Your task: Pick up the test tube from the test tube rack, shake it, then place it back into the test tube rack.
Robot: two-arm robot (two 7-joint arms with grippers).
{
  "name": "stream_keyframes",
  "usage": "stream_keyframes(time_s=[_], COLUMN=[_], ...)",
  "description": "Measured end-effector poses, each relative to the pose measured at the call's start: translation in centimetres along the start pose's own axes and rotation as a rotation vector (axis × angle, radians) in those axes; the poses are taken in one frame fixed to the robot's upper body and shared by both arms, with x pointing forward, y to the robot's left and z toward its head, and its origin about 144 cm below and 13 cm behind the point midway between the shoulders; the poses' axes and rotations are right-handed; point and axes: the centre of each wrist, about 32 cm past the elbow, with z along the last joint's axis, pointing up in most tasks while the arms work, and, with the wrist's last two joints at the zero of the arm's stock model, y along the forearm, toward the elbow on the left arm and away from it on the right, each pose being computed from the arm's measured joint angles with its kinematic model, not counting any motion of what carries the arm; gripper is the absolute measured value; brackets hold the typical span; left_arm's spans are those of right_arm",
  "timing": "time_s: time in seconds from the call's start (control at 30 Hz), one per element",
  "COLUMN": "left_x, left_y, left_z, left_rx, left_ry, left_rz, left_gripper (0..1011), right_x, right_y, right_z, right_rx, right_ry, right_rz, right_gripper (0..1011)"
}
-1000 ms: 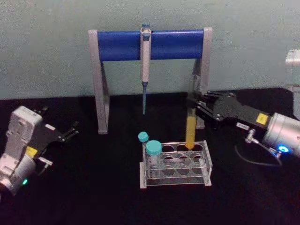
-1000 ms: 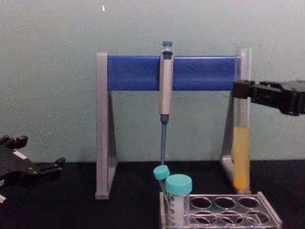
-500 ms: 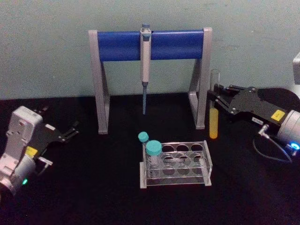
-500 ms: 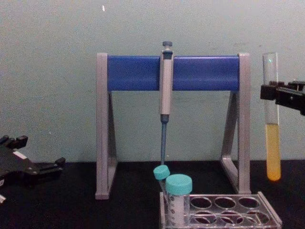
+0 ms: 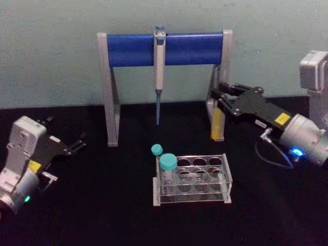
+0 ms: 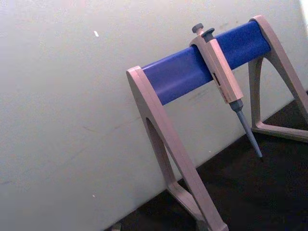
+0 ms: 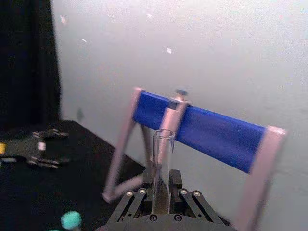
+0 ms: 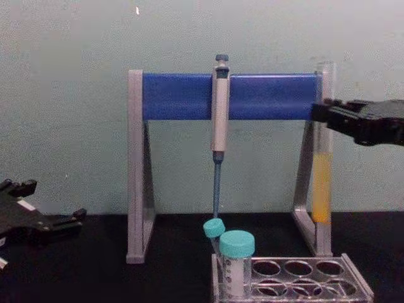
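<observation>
Surface: a matte black worktop (image 5: 102, 215), taking up the lower half of the head view.
Room: a plain pale green wall (image 5: 51, 51) rises straight from the worktop's back edge.
Back edge: a tall grey pipette stand with a blue crossbar (image 5: 133, 49) stands here. A grey pipette with a blue tip (image 5: 159, 61) hangs from the bar's middle, tip down.
Rack: a low clear plastic test tube rack with rows of round holes (image 5: 192, 198) sits mid-worktop, toward the front edge.
Rack contents: two short teal-capped plastic tubes (image 5: 167, 163) stand at its left end.
Test tube: a long thin clear glass tube with yellow liquid in its lower part (image 5: 218, 125) is out of the rack, just in front of the stand's right leg.
Long axis: close to upright, open mouth up, rounded bottom down.
Right gripper (image 5: 218, 97): reaches in from the right edge, pinching the tube's clear upper part above the liquid.
Left gripper (image 5: 78, 143): rests near the left edge, fingers spread, holding nothing.
Open room: bare worktop lies between the left gripper and the rack, and between the rack and the stand's legs.
</observation>
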Motion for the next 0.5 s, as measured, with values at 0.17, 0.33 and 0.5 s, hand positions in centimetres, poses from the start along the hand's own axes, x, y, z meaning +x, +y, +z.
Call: stream_keyframes(time_s=[0.17, 0.33, 0.5], left_x=[0.0, 0.0, 0.0], left_y=[0.0, 0.0, 0.0], left_z=[0.0, 0.0, 0.0], left_rx=[0.000, 0.000, 0.000], left_ry=[0.000, 0.000, 0.000], left_rz=[0.000, 0.000, 0.000], left_gripper=[1001, 1001, 1001], right_x=[-0.2, -0.2, -0.2], right_y=[0.9, 0.8, 0.0], right_z=[-0.4, -0.3, 0.1], right_rx=[0.042, 0.051, 0.025], right_ry=[0.066, 0.107, 0.109], right_rz=[0.092, 0.156, 0.174], right_gripper=[228, 228, 228])
